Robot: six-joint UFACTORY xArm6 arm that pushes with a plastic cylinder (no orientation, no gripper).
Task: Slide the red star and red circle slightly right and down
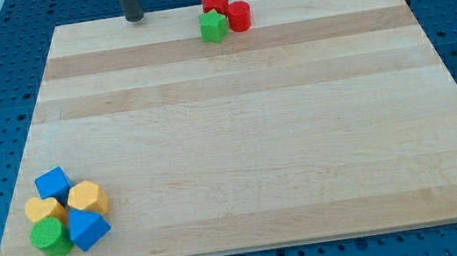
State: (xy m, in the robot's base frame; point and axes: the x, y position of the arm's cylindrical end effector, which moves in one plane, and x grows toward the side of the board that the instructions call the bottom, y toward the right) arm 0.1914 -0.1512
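At the table's (pixel 239 144) 7 o'clock corner, a blue cube (pixel 53 183), yellow block (pixel 44 210), yellow hexagon (pixel 87 198), green cylinder (pixel 50 237) and blue block (pixel 88 228) are sitting clustered. My tip (pixel 135 18) is moving near 11 o'clock, well apart from every block; there is no gripper. Toward 12 o'clock, the red star (pixel 214 3) is touching the green block (pixel 213 26) and red circle (pixel 238 15). Neither has a clear long axis; no writing is showing.

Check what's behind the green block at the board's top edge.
Behind the green block sit the red star and, toward the view's right, the red circle, packed close. The star's lower part is covered. My tip is apart, leftward.
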